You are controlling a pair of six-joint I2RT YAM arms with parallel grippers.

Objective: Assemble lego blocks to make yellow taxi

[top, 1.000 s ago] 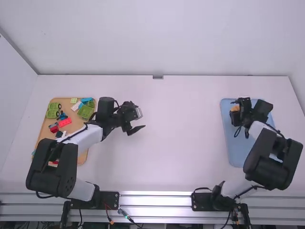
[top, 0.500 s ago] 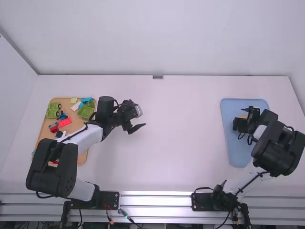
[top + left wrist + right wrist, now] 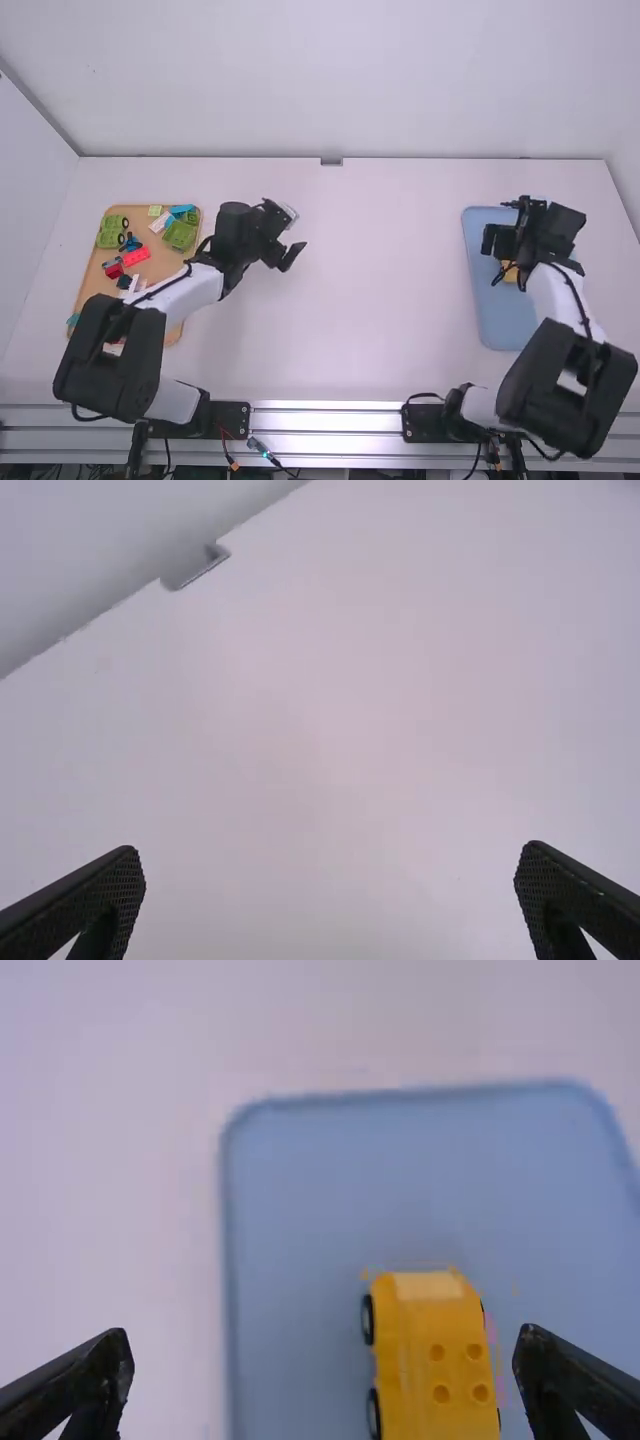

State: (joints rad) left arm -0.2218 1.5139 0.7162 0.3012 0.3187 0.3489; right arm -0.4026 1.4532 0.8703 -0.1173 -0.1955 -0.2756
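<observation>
Yellow taxi (image 3: 418,1335), clear of blue tray's rim (image 3: 228,1250), right gripper (image 3: 532,250), fingers (image 3: 570,1380) apart

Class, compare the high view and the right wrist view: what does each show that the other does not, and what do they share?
High view: wooden board holding green blocks and a red block; left arm.
Right wrist view: black wheels and four round marks on the yellow car's top.
Both: yellow car, blue tray, right gripper.

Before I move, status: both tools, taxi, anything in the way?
Left tool open over table; right tool open over blue tray. Yellow taxi on tray, ungripped. Right arm partly hides it from above.
</observation>
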